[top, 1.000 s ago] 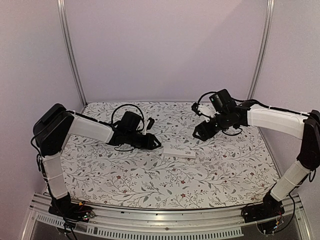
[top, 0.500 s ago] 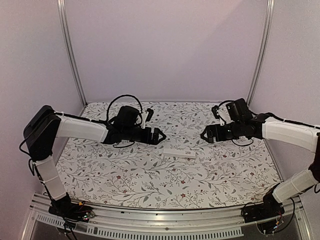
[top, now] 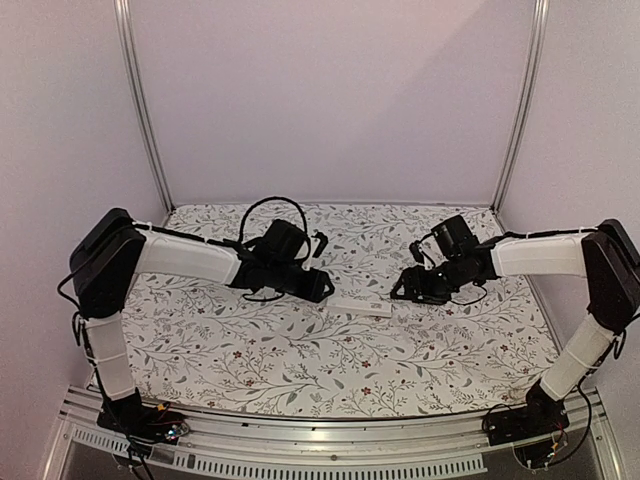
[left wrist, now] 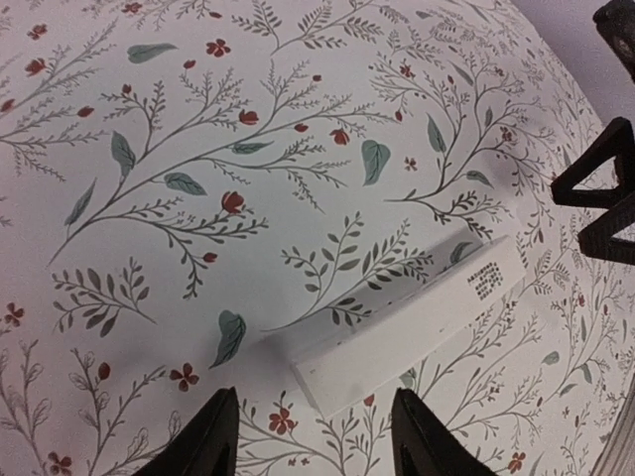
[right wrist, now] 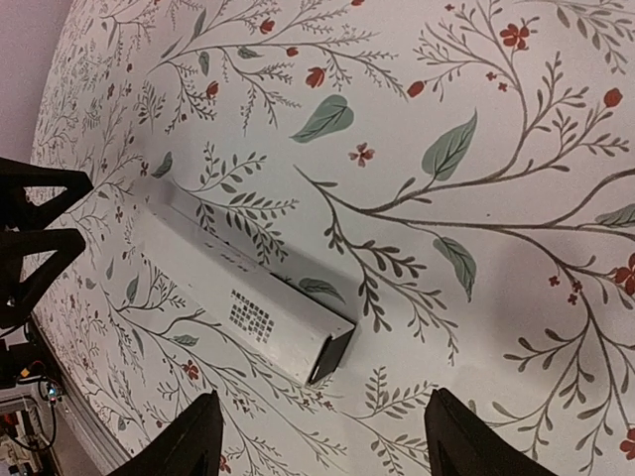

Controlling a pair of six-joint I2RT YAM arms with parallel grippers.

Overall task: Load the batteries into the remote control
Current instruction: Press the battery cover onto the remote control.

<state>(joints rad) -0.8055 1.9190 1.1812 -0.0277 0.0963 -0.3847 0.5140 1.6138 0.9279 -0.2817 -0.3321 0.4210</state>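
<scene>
Centre the left gripper (top: 323, 288) and right gripper (top: 398, 292), both open and empty, on the 2 ends of the remote control (top: 358, 305) before closing.

The surface (top: 300, 370), printed all over with green leaves and small red flowers, carries one slim white remote control (top: 358, 305) lying flat near its middle.
</scene>
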